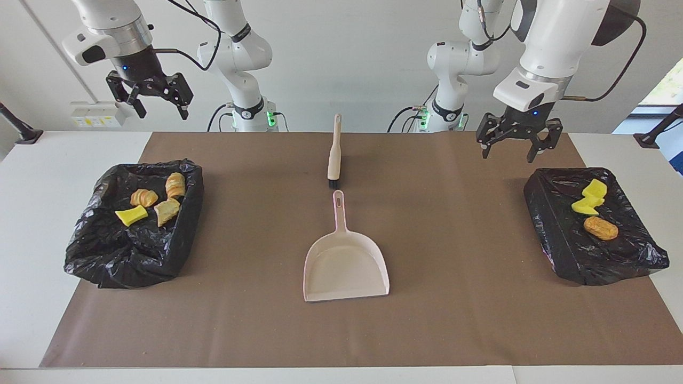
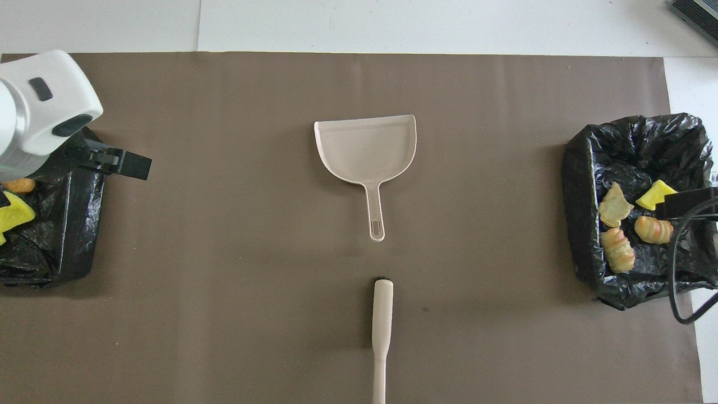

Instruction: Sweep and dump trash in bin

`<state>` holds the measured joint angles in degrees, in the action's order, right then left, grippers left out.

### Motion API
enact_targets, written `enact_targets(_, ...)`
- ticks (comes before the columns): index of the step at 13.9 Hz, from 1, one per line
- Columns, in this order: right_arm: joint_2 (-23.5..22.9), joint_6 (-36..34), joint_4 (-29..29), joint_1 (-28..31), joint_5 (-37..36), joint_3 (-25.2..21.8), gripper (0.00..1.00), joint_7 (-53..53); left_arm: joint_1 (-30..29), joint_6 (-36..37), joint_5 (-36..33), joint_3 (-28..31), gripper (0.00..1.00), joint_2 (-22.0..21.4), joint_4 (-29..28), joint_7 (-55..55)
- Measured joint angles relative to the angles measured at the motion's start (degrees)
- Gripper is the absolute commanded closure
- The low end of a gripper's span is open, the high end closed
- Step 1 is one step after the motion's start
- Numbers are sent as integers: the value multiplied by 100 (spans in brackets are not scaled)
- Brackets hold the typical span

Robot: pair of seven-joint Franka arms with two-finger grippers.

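Note:
All the trash I can see lies in two black-bag-lined bins. The bin (image 1: 122, 266) at the right arm's end holds croissant-like lumps (image 1: 144, 197) and a yellow chunk (image 1: 131, 215). The bin (image 1: 603, 261) at the left arm's end holds yellow chunks (image 1: 589, 197) and a brown lump (image 1: 601, 228). An empty pale pink dustpan (image 1: 346, 261) lies flat mid-mat, its handle toward the brush (image 1: 334, 154). My left gripper (image 1: 509, 154) hangs open and empty above the mat, beside its bin. My right gripper (image 1: 163, 113) waits open, raised high at its end.
From overhead, the dustpan (image 2: 364, 148) and brush (image 2: 382, 331) lie in line along the middle of the brown mat (image 2: 235, 269). The bins (image 2: 583, 185) (image 2: 73, 224) sit at the mat's two ends. White table borders the mat.

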<state>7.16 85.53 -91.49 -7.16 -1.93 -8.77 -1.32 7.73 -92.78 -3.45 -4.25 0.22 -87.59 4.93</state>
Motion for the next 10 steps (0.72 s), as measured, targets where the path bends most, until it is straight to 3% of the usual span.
enact_targets(5, 0, 0, 0, 0, 0, 0, 0, 0, -475, 548, 368, 34, 0, -261, 87, 373)
enact_targets(10, 0, 0, 0, 0, 0, 0, 0, 0, -520, 604, 387, 66, 0, -357, 85, 410)
